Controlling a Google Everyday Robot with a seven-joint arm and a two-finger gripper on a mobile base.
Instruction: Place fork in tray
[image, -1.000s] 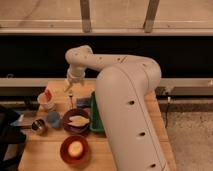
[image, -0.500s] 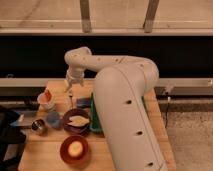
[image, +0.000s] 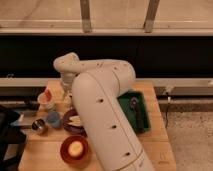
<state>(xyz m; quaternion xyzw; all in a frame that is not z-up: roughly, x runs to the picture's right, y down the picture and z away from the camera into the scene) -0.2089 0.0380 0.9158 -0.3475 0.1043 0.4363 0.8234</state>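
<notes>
My gripper (image: 65, 90) hangs from the white arm over the back left of the wooden table, just behind the dark-purple plate (image: 71, 123). A slim pale sliver (image: 67, 98) shows right under the gripper; it may be the fork, but I cannot tell whether it is held or lying on the table. The green tray (image: 142, 106) stands at the right of the table, its left half hidden behind my arm, with a dark-handled utensil (image: 134, 108) lying in it. The gripper is well to the left of the tray.
A white cup (image: 46, 100) holding something orange stands left of the gripper. A blue cup (image: 53, 119) and a metal cup (image: 39, 126) stand in front of it. A red bowl (image: 75, 149) sits near the front. A black object (image: 10, 131) is at the left edge.
The arm's bend and the gripper have shifted slightly to the left and down over the table's back left. The objects on the table have not moved.
</notes>
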